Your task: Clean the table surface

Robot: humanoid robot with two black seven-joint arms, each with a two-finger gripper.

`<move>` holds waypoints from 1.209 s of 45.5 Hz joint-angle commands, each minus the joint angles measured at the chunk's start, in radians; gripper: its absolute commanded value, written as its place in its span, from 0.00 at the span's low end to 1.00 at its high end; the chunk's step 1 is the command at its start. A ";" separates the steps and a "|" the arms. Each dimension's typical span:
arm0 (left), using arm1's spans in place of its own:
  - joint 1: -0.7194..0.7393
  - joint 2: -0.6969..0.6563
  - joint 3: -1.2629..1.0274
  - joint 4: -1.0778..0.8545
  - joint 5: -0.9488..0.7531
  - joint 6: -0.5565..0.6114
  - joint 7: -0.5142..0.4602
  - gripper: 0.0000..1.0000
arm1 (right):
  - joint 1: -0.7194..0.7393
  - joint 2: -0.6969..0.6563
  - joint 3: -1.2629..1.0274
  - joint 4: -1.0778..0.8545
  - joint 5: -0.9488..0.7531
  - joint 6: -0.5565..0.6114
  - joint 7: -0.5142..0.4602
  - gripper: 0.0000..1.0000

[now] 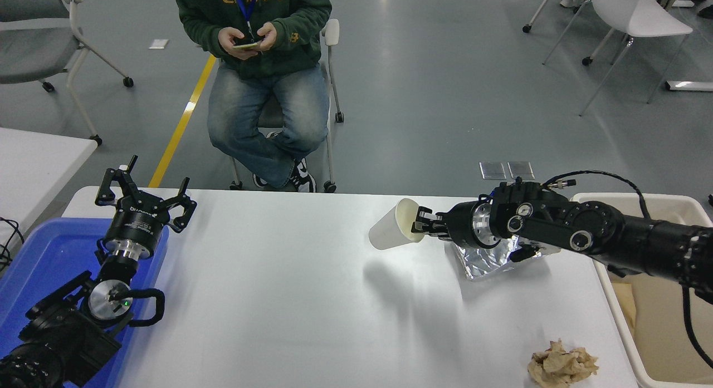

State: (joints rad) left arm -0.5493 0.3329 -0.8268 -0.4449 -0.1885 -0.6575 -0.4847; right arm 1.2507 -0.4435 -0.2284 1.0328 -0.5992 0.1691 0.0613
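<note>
Now my right end effector [419, 225] pinches the rim of a white paper cup [392, 232], held up over the white counter [278, 299]. Next I must carry it right to the white bin [652, 321]. My left end effector [146, 196] sits parked, fingers wide apart and holding nothing.

My right pincer [419, 224] is clamped on the rim of a white paper cup [392, 232], held tilted in the air above the desk [278, 299], its shadow on the white top below. Under my right wrist lies a crumpled silver foil bag [484, 260]. At five o'clock sits a brown paper wad [561, 364]. My left pincer [146, 201] rests spread at nine o'clock over a blue bin [33, 265].
</note>
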 commanded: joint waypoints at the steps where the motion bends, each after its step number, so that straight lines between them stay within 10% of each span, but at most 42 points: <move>1: 0.000 0.000 0.000 0.000 0.000 -0.001 0.000 1.00 | 0.081 -0.190 0.023 0.128 -0.001 0.035 0.006 0.00; 55: 0.000 0.000 0.000 0.000 0.000 -0.001 0.000 1.00 | 0.294 -0.514 0.027 0.190 0.001 0.247 0.006 0.00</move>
State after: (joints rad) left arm -0.5491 0.3329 -0.8268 -0.4448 -0.1886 -0.6579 -0.4847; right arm 1.5397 -0.9479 -0.1989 1.2263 -0.5983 0.4075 0.0676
